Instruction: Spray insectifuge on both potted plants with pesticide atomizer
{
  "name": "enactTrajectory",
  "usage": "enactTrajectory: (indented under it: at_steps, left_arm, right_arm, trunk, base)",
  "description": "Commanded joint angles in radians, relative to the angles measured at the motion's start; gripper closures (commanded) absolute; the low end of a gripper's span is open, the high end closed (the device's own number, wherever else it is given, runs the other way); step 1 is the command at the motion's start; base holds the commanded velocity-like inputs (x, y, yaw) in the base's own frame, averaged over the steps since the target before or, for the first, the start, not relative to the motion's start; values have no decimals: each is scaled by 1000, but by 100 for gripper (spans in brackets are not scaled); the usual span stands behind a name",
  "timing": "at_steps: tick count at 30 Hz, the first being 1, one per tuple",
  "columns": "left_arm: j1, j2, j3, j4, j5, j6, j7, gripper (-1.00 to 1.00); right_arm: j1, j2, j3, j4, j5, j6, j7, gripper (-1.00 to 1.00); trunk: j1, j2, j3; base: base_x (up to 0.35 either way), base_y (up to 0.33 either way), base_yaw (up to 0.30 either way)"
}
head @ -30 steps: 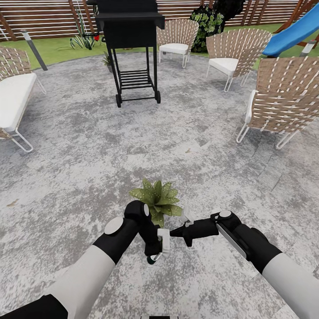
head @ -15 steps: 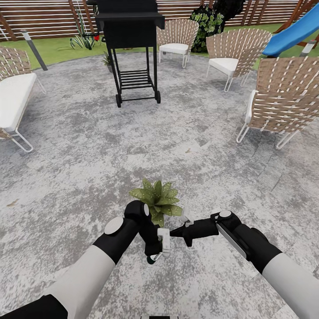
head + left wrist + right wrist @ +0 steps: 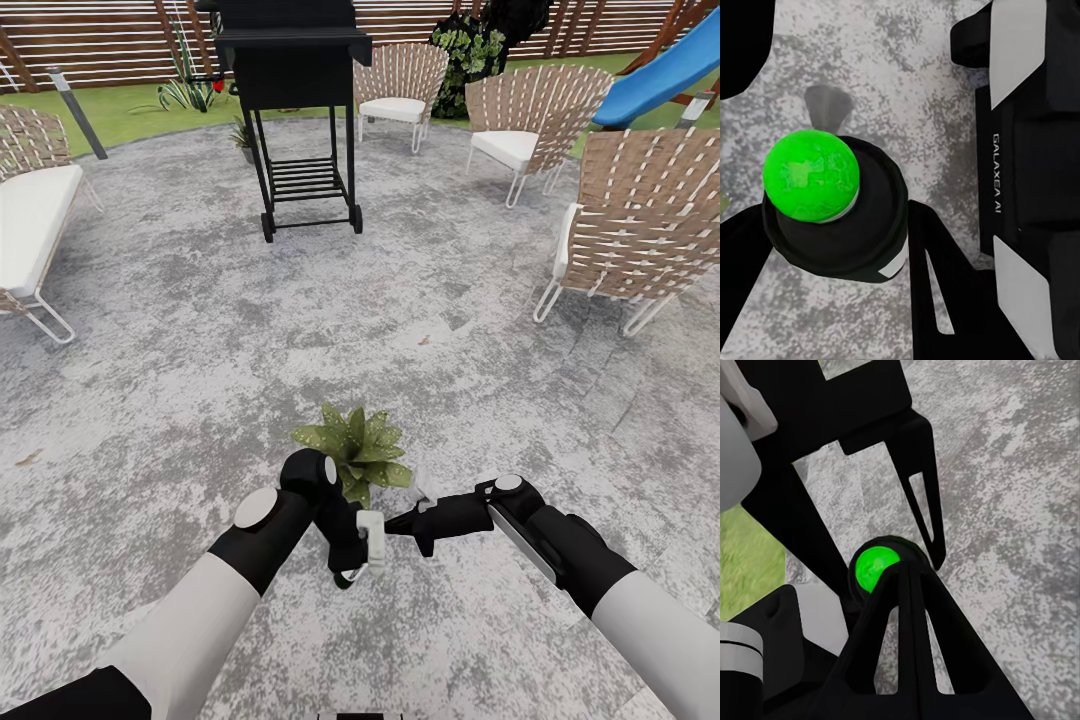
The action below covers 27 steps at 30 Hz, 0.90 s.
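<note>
On the paved patio, my left gripper point(image 3: 352, 560) is shut on the pesticide atomizer point(image 3: 346, 576), a dark bottle whose top shows as a bright green dot point(image 3: 811, 176). My right gripper point(image 3: 392, 522) is shut, its joined tips point(image 3: 904, 574) near that green top point(image 3: 876, 564). Just beyond both grippers stands one potted plant point(image 3: 352, 448), its pointed green leaves dotted with pale specks. The other potted plant point(image 3: 243, 135) sits far off at the patio's edge, beside the grill's left leg.
A black grill cart point(image 3: 295, 110) stands ahead in the middle. Wicker chairs point(image 3: 640, 225) point(image 3: 525, 120) point(image 3: 400, 80) ring the right and back. A white-cushioned seat point(image 3: 30, 220) is at the left, a grey bollard lamp point(image 3: 75, 110) on the lawn, and a blue slide point(image 3: 660, 75) at the back right.
My left gripper has risen very slightly with the atomizer. The right arm and the plants have stayed put.
</note>
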Motion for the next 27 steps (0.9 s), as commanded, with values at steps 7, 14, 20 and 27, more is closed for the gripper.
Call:
enactTrajectory:
  at_steps: [7, 14, 20, 27]
  left_arm:
    - [-1, 0, -1, -1, -6, 10, -5, 100]
    - [-1, 0, -1, -1, -6, 10, -5, 100]
    - [-1, 0, -1, -1, -6, 10, -5, 100]
    - [-1, 0, 0, 1, -12, 9, -7, 100]
  right_arm:
    - [-1, 0, 3, 0, -9, 8, -2, 100]
    - [-1, -1, 3, 0, -9, 8, -2, 100]
    - [-1, -1, 4, 0, -9, 8, -2, 100]
    - [-1, -1, 4, 0, -9, 8, -2, 100]
  trunk:
    - [0, 0, -1]
    - [0, 0, -1]
    - [0, 0, -1]
    - [0, 0, -1]
  base:
    - [0, 0, 0]
    - [0, 0, 0]
    - [0, 0, 0]
    - [0, 0, 0]
